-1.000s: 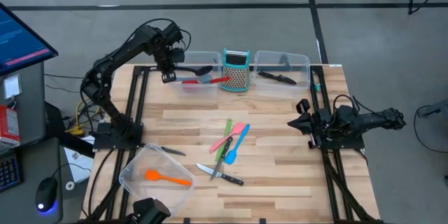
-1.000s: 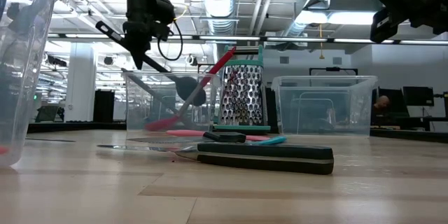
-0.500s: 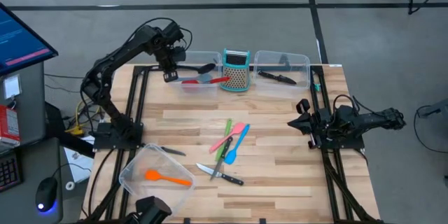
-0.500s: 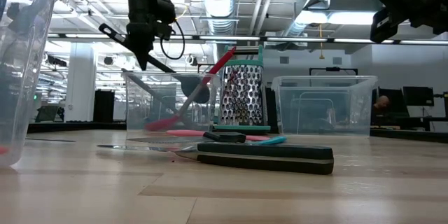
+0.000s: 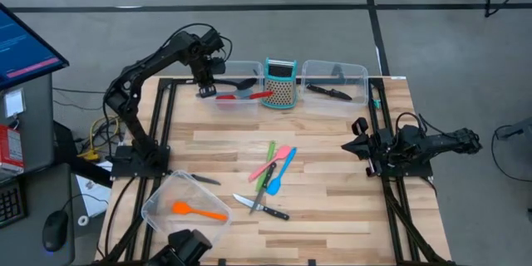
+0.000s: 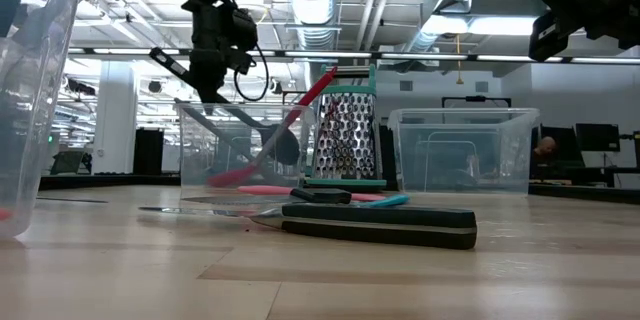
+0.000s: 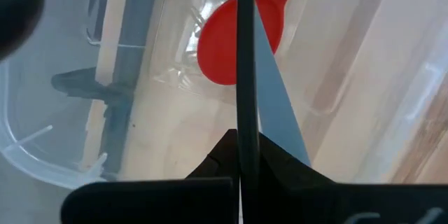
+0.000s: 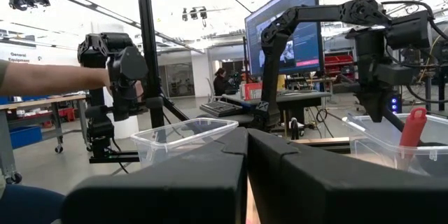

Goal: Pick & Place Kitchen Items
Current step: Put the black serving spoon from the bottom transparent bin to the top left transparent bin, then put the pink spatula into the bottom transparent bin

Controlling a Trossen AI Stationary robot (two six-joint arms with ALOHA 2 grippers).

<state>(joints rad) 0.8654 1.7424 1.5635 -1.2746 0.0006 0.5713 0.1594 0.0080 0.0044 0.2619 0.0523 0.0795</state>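
Observation:
My left gripper (image 5: 205,91) hangs over the left end of the far-left clear tub (image 5: 229,70), shut on a dark grey-blue spoon (image 6: 285,145). The spoon slants down into the tub toward the teal-framed grater (image 5: 281,83). Below it in the tub lies a red spoon (image 7: 227,42), whose handle (image 6: 318,88) leans against the grater. Several small spatulas (image 5: 274,166) and a black-handled knife (image 5: 264,209) lie at mid-table. My right gripper (image 5: 359,137) rests shut at the table's right side. My left gripper pinches the spoon's handle (image 7: 269,129) between its two fingers, coming from above and pointing down. The handle's free end (image 6: 160,57) sticks out up and to the left. The bowl end hangs lower, inside the tub. I cannot tell whether it touches the tub.
A second clear tub (image 5: 337,73) at the far right holds a black knife (image 5: 328,91). A clear tub (image 5: 166,208) at the near left holds an orange spatula (image 5: 199,211), with a knife (image 5: 206,180) beside it.
My left gripper has sunk toward the far-left tub, still shut on the spoon. The spoon's bowl end has gone lower inside the tub.

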